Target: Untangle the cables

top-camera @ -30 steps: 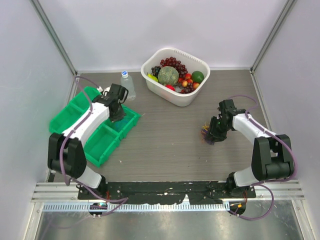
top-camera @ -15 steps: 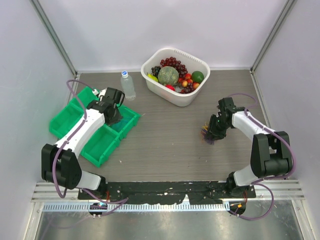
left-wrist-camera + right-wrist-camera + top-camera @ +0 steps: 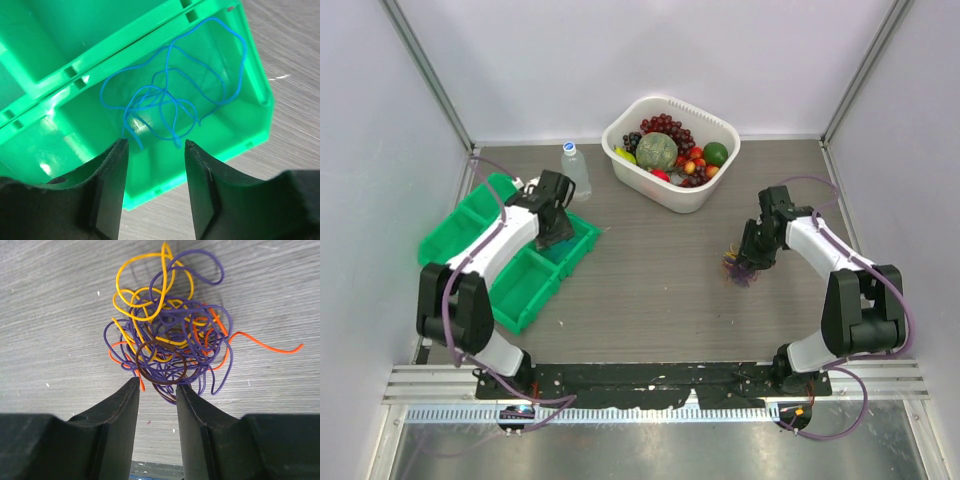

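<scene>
A tangle of purple, yellow, orange and dark brown cables [image 3: 170,345] lies on the wood-grain table, a small bunch [image 3: 735,266] in the top view. My right gripper [image 3: 156,386] hovers open just short of it, nothing between its fingers; from above the right gripper [image 3: 752,258] stands beside the bunch. A loose blue cable [image 3: 172,95] lies in a compartment of the green bin [image 3: 250,107]. My left gripper [image 3: 155,146] is open above that compartment's near wall, with the blue cable's ends just past the fingertips and apart from them. Seen from above, the left gripper [image 3: 556,236] is over the bin [image 3: 525,290].
A white basket [image 3: 632,172] of fruit stands at the back centre. A clear water bottle [image 3: 576,170] stands upright behind the green bin. Grey walls close in the left, right and back sides.
The left gripper has opened and the blue cable now lies loose in the bin. The left arm shifted slightly over the bin. The right gripper edged back along the bunch.
</scene>
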You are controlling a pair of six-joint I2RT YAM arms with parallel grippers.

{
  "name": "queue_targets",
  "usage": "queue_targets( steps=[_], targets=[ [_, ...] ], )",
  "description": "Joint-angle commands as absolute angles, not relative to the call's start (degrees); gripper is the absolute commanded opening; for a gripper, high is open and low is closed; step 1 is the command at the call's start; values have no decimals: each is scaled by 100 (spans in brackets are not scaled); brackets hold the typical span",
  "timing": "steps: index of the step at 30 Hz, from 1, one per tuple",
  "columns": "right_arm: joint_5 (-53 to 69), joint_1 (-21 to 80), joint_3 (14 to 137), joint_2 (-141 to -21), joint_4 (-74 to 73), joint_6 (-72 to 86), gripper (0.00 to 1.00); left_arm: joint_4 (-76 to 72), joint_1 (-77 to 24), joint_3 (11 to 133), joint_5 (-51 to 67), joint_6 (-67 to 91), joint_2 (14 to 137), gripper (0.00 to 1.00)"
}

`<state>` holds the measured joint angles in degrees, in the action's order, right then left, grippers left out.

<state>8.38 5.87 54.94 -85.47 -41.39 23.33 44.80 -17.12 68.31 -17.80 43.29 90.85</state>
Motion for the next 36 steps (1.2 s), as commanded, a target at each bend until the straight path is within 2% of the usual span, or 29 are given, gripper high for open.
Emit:
queue_targets(
  steps=[1, 7, 11, 12, 13, 14, 16, 21, 25, 32, 36],
  targets=[
    [134, 589, 5853, -8218, -4210, 2505, 41, 4649, -1679, 6794, -1952, 4500, 7895, 54],
    [-746, 580, 5950, -8384, -4131, 2733, 41, 4755, -1679, 6294, -1215, 4807, 6602, 60],
    [-397, 598, 5889, -8779, -3745, 2620, 40, 4256, -1687, 5557, 154, 5167, 5794, 61],
    [-274, 632, 5871, -8859, -3622, 2584, 40, 4036, -1696, 5285, 445, 5281, 5618, 64],
    [-220, 676, 5836, -9016, -3569, 2514, 40, 3912, -1722, 5126, 648, 5413, 5425, 76],
    [-159, 790, 5836, -9096, -3542, 2479, 40, 3850, -1784, 5028, 746, 5492, 5231, 82],
    [-123, 1088, 5845, -9246, -3533, 2496, 40, 3745, -1933, 4948, 983, 5485, 5116, 83],
    [658, 1845, 5775, -9194, -3375, 3154, 40, 2982, -2521, 4764, 1634, 4958, 5422, 68],
    [1712, 2381, 5643, -8922, -2823, 4006, 40, 1840, -3119, 4501, 1881, 4755, 6177, 58],
    [2222, 2391, 5257, -8376, -2567, 4325, 43, 818, -3840, 4570, 1960, 4430, 7645, 43],
    [2488, 2391, 5089, -8184, -2610, 3895, 45, 441, -3999, 4623, 1925, 4272, 8024, 39]
  ],
)
